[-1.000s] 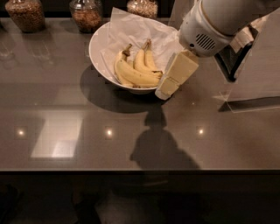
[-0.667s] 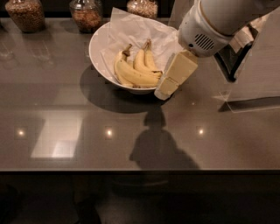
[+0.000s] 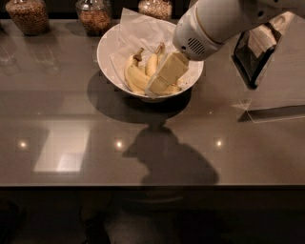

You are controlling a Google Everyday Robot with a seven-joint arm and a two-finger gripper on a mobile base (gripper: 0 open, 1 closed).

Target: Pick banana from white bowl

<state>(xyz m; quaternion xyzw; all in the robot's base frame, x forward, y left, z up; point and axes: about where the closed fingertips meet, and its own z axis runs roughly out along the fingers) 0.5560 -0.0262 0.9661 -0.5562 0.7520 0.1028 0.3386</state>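
Note:
A large glossy white bowl [image 3: 106,50] lined with crumpled white paper stands at the back middle of the dark counter. A bunch of yellow bananas [image 3: 137,76] lies inside it, stems pointing to the back. My gripper [image 3: 157,86], cream-coloured at the end of the white arm [image 3: 209,24], reaches down from the upper right into the bowl. It sits over the right side of the bunch and hides part of it. I cannot tell whether it touches the bananas.
Three glass jars of brown grains [image 3: 27,14] [image 3: 94,14] [image 3: 155,7] stand along the back edge behind the bowl. A clear stand with a dark card [image 3: 257,52] stands at the right. The counter's front edge [image 3: 143,185] runs across below.
The gripper has moved left, from beside the bowl's right rim to inside the bowl over the bananas. The bowl and bananas have not moved.

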